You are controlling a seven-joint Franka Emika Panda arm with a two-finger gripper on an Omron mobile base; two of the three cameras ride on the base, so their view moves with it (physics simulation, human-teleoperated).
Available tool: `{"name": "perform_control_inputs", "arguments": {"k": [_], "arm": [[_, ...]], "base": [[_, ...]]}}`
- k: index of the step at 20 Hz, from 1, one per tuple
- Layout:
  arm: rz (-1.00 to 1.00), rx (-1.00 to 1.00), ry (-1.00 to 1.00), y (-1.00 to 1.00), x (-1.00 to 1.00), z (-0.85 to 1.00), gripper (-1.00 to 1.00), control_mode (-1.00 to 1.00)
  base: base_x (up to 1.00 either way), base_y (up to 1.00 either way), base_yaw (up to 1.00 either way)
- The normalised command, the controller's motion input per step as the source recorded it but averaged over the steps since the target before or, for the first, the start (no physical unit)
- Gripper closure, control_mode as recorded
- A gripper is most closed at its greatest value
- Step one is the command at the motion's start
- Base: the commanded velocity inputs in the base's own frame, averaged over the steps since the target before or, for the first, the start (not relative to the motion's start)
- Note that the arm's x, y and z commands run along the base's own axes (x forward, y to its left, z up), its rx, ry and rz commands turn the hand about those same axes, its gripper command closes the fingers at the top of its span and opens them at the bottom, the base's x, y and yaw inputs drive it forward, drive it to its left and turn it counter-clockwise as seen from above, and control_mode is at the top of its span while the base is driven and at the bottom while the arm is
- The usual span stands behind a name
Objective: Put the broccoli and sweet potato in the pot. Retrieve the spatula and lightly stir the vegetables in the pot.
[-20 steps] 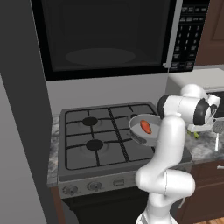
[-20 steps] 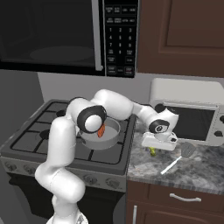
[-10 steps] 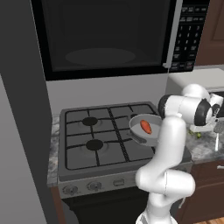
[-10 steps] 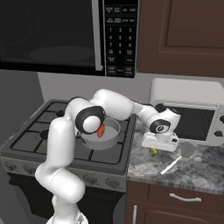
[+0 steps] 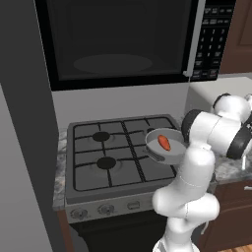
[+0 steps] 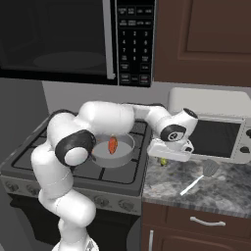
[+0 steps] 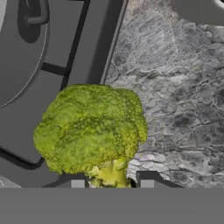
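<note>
The broccoli [image 7: 92, 127], a yellow-green bumpy floret, is held up off the speckled counter, near the stove edge. Its pale stem is pinched between the two finger tips of my gripper [image 7: 111, 180], which is shut on it. From the right base view, the gripper [image 6: 165, 159] hangs low over the counter just right of the stove, with a bit of the broccoli [image 6: 163, 162] showing under it. The sweet potato [image 6: 112, 145] [image 5: 164, 142] lies inside the grey pot [image 6: 128, 152] [image 5: 153, 147] on the front right burner. The spatula [image 6: 198, 177] lies on the counter to the right.
A white toaster oven [image 6: 220, 137] stands at the back of the counter. A black microwave [image 5: 118, 39] hangs over the stove [image 5: 98, 162]. The pot's wall [image 7: 17, 65] is close to the left of the broccoli. Dark cabinets are above and below the counter.
The fingers have closed in on the broccoli's stem. The arm has moved, and the sweet potato in the pot has stayed where it was.
</note>
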Motion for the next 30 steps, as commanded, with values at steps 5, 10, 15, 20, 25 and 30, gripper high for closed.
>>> {"name": "perform_control_inputs", "arguments": {"k": [5, 10, 15, 20, 25, 30], "arm": [[0.01, -0.09, -0.09, 1.00, -0.07, 0.37, 1.00, -1.00], [0.03, -0.10, -0.04, 1.00, 0.00, 0.22, 1.00, -1.00], [0.01, -0.13, -0.01, 1.00, 0.00, 0.55, 1.00, -1.00], [0.00, -0.12, 0.00, 0.87, 0.06, 0.29, 1.00, -1.00], [0.01, 0.00, 0.01, 0.32, 0.59, -0.32, 1.00, -1.00], [0.00, 0.00, 0.00, -0.01, 0.72, -0.31, 1.00, -1.00]], "base": [[0.00, 0.00, 0.00], [0.00, 0.00, 0.00], [0.00, 0.00, 0.00], [0.00, 0.00, 0.00], [0.00, 0.00, 0.00], [0.00, 0.00, 0.00]]}}
